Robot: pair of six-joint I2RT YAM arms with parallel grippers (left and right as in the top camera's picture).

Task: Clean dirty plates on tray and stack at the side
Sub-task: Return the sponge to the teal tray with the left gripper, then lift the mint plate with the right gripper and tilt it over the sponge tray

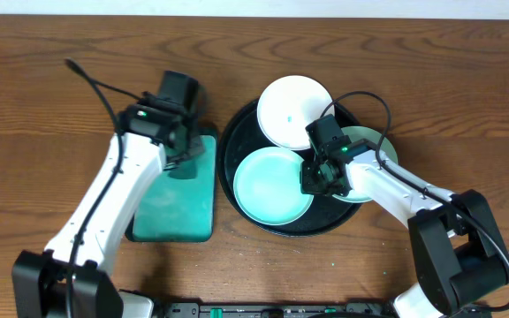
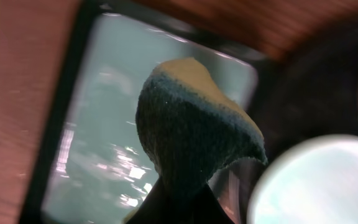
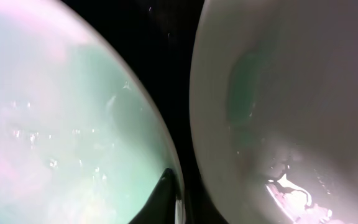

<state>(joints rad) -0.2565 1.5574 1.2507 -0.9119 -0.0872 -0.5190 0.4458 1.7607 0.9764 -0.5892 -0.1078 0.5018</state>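
A black round tray [image 1: 237,146] sits right of the counter's [image 1: 431,71] centre and carries all three plates. The white plate [image 1: 294,108] lies at 12 o'clock on it, with its far edge reaching over the rim. The mint plate [image 1: 270,185] lies at 7 o'clock. The pale green plate [image 1: 371,146] lies at 3 o'clock, partly hidden under the right arm.

The right fingers [image 1: 318,177] are down over the tray, at the gap between the mint plate and the pale green plate. In the right wrist view, one dark fingertip [image 3: 165,190] shows at the rim of the mint plate [image 3: 61,124]. A strip of black tray [image 3: 179,74] separates it from the paler plate [image 3: 303,112], which bears a teal smear. These fingers are closed, but whether on a rim I cannot tell.

At 9 o'clock from the black tray, just beside it, lies a rectangular teal tray [image 1: 179,208] with a black rim. The left fingers [image 1: 184,159] hang over its far end, clenched on a sponge [image 2: 191,130]. The sponge is dark green with a yellow back, pinched at one end [image 2: 174,202], and held above the teal tray's wet surface [image 2: 98,124].
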